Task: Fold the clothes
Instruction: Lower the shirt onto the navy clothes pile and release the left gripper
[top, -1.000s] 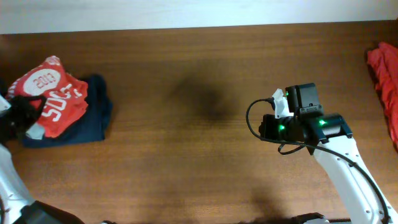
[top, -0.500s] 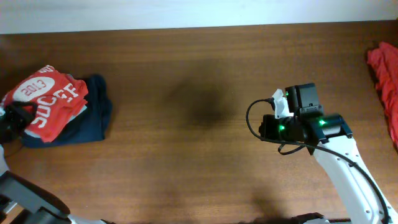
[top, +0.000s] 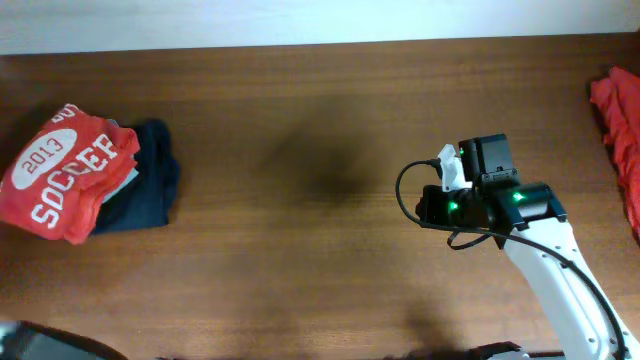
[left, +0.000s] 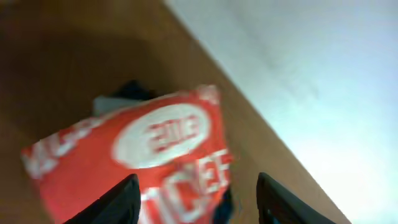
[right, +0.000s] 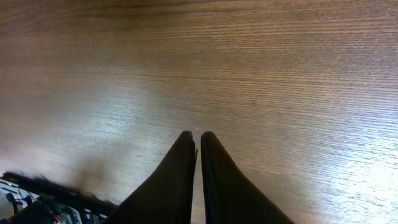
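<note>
Soccer shirt (top: 62, 178) stacked upper left; left gripper (left: 198, 186) released, right gripper (right: 199, 137) clenched, empty. Retract left sideways, don't snag it.

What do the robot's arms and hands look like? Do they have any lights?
Yes! The right arm is smooth and white, with a boxy black wrist where little green lights glow. A thin black cable loops beside it. The right hand has two long, dark, pointy fingers. The left hand has dark fingers too, blurry here.

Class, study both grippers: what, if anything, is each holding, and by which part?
Neither holds anything. The left gripper is open, clear of the orange-red shirt; the right gripper is shut, empty.
</note>
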